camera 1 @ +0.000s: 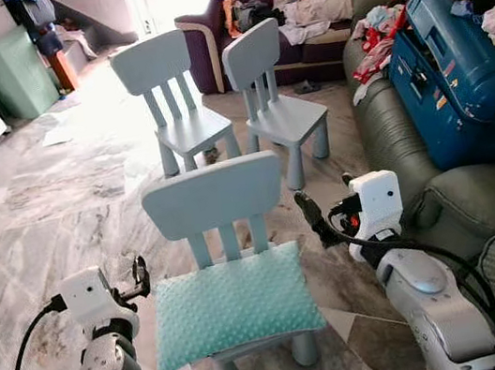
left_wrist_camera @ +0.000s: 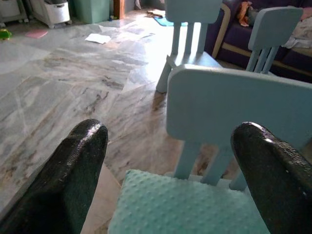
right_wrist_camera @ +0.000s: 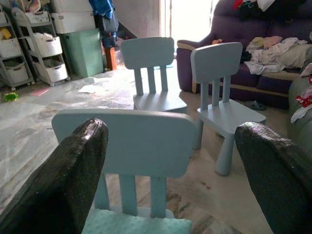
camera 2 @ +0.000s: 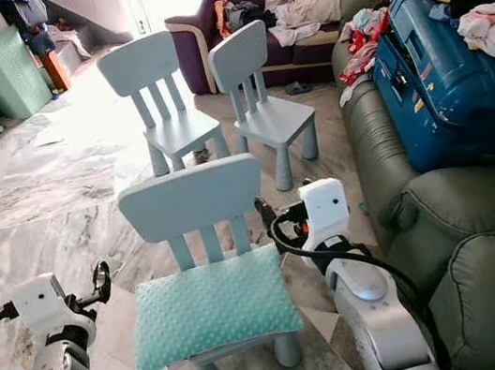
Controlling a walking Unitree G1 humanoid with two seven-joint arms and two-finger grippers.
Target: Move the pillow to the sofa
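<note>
Marble floor (camera 1: 33,211) left open leftward, mint dotted fabric pillow (camera 1: 233,306) laid on pale blue plastic chair (camera 1: 215,200), flanked by left claw (camera 1: 139,277) and right claw (camera 1: 309,213), both spread, green sofa (camera 1: 485,240) crowded with blue suitcase (camera 1: 459,83).

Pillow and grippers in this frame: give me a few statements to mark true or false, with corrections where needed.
1. The teal pillow lies on the seat of the nearest blue chair. True.
2. The left gripper is shut on the pillow. False: its fingers are open and it holds nothing, beside the chair's left side.
3. The right gripper is open, to the right of the chair's backrest. True.
4. A blue suitcase rests on the grey sofa. True.
5. There are two blue chairs. False: there are three; two more stand farther back.
</note>
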